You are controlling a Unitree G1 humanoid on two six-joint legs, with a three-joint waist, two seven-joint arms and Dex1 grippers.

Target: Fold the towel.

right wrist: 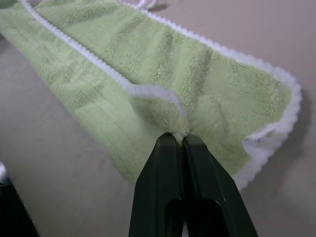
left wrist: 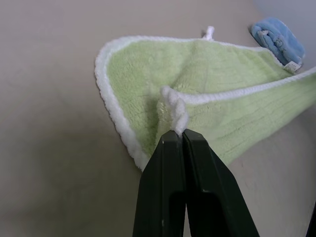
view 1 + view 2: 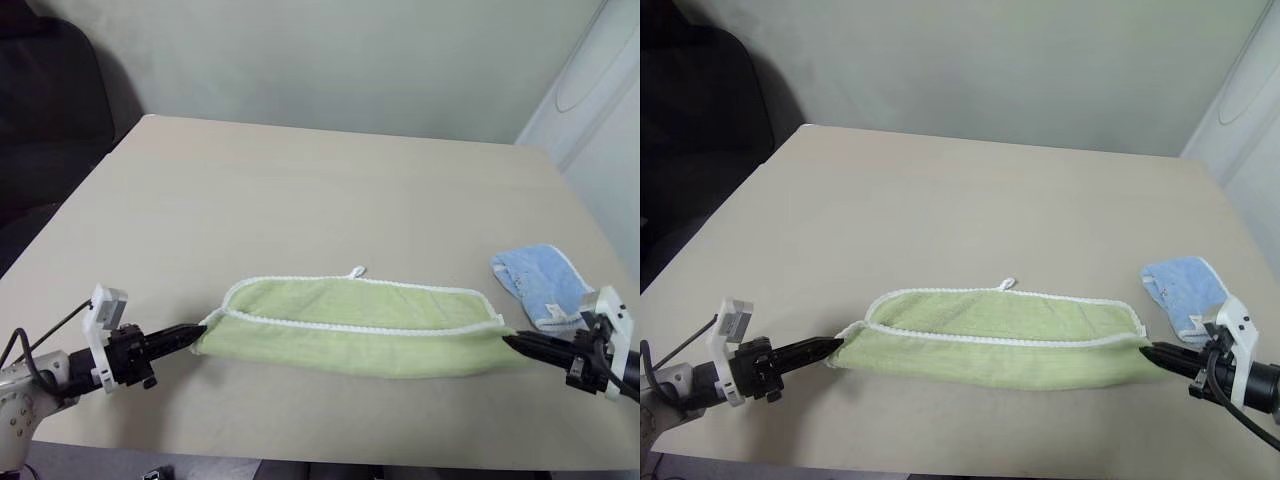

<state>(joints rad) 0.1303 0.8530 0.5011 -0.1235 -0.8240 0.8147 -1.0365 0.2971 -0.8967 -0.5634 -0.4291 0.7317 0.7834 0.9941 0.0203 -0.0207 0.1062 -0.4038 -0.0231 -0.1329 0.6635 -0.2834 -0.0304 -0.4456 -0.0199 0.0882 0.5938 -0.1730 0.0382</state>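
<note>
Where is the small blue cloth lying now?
In the left eye view, the blue cloth lies on the table at the robot's right, just beyond the right gripper and the towel.

Soft light green terry towel (image 3: 350, 325) with a white stitched edge and a little white loop, small light blue cloth (image 3: 541, 282) with white trim at the right, plain beige table top (image 3: 300, 190), black gripper fingers (image 2: 177, 187)

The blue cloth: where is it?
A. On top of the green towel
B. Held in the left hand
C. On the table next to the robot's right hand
C: the blue cloth lies on the table near the right hand, apart from the towel.
</note>
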